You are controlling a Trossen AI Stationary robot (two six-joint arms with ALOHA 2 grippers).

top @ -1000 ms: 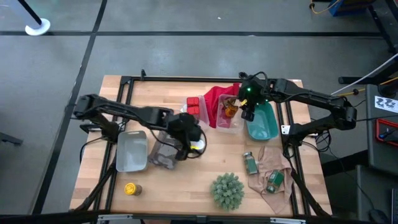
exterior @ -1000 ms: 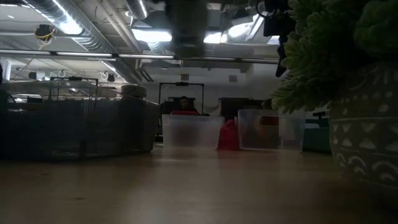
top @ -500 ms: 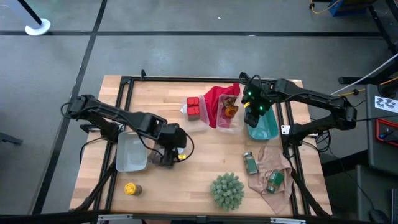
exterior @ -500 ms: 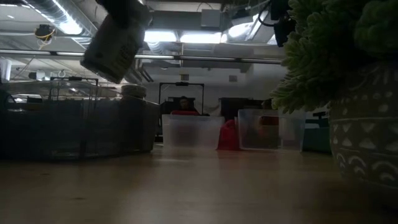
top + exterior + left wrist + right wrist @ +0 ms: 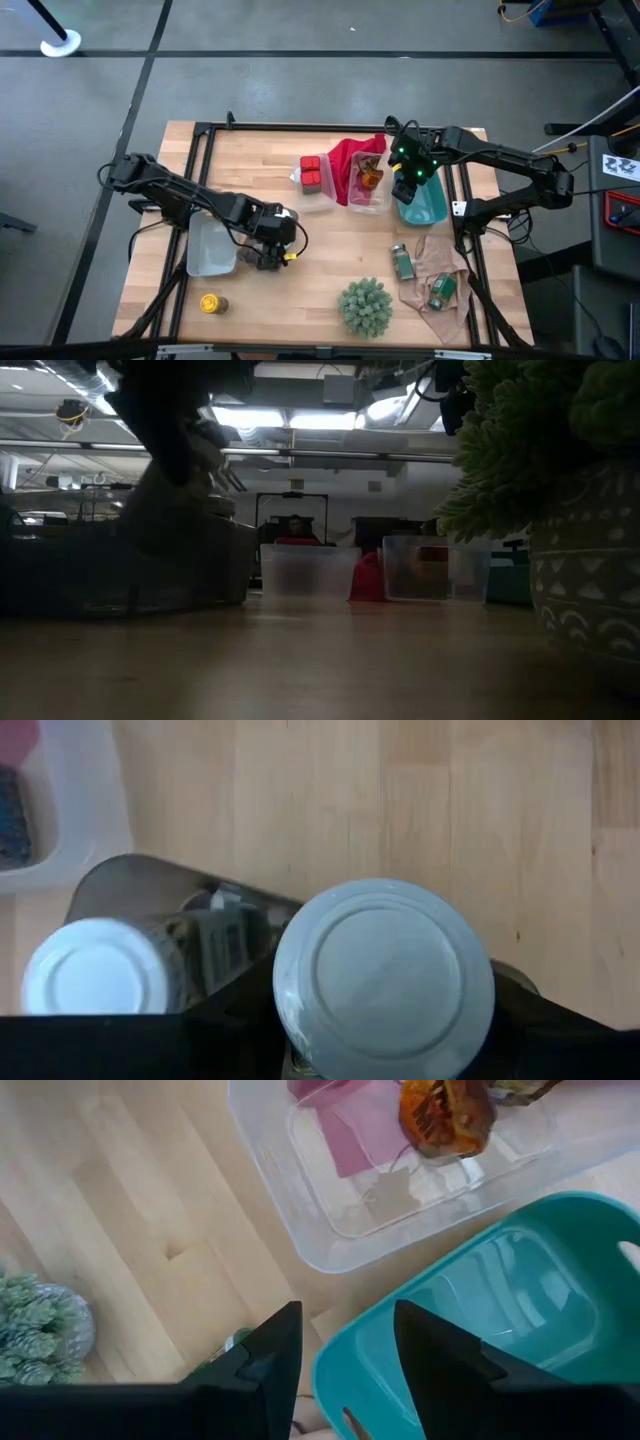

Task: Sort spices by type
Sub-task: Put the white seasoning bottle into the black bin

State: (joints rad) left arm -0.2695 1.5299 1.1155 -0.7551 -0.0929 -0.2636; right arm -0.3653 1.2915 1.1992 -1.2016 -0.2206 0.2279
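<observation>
- While the left arm folds low over the table's left half, high view puts the left gripper (image 5: 268,243) beside the grey bin (image 5: 212,243); its load is hidden there. Right gripper (image 5: 404,180) hangs over the teal bin (image 5: 428,205).
- Low view: left gripper is a dark blur, load unclear.
- Left wrist: fingers clamp a white-topped jar (image 5: 384,980); a second jar (image 5: 98,968) lies just beside, base cut off.
- Right wrist: fingers (image 5: 272,1350) parted, holding nothing, over the teal bin; amber packet (image 5: 447,1115) sits in the clear bin (image 5: 330,1245).
</observation>
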